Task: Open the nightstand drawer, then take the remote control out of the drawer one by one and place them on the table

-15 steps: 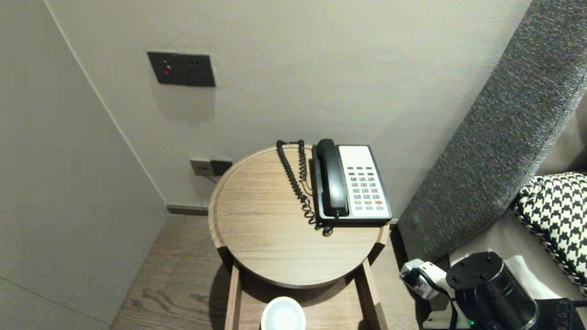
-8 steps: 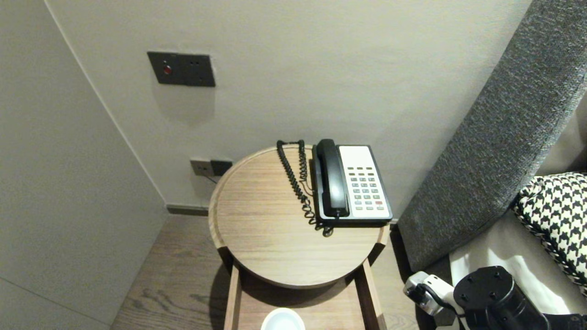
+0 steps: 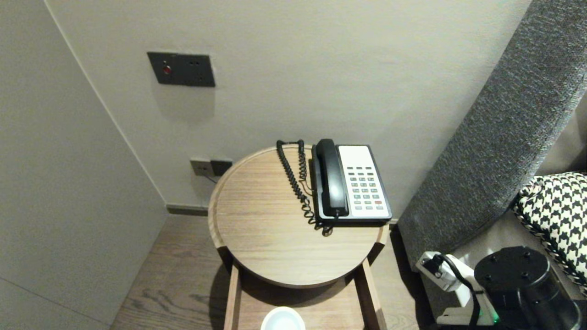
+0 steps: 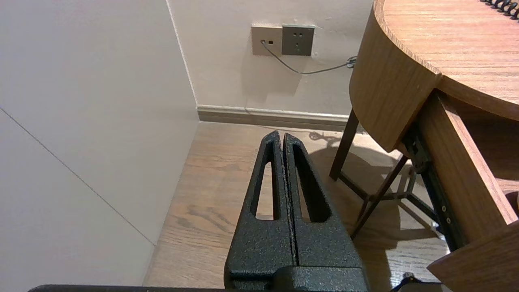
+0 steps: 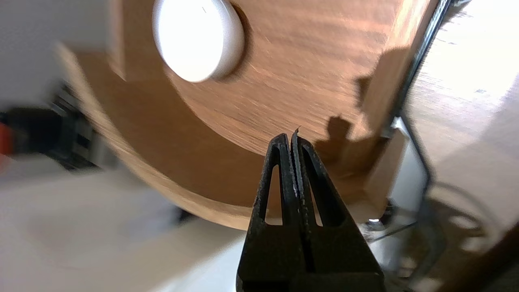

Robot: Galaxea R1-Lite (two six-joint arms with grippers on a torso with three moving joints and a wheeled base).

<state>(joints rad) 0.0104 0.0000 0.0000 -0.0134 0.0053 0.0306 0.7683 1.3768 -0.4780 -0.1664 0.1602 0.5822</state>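
White round cup: found at half past ten of right claw, farther, pressed shut, empty; left claw parked closed beside desk.

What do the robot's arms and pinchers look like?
The left gripper and right gripper are rough black, each with two long pointed, slotted fingers. The right arm is a round black tube with a white piece, a black cable and a green light.

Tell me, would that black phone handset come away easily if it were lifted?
Probably stiff: the handset looks like hard moulded plastic. Its coiled cord would likely stretch and tug back, perhaps dragging the phone base across the smooth wooden table.
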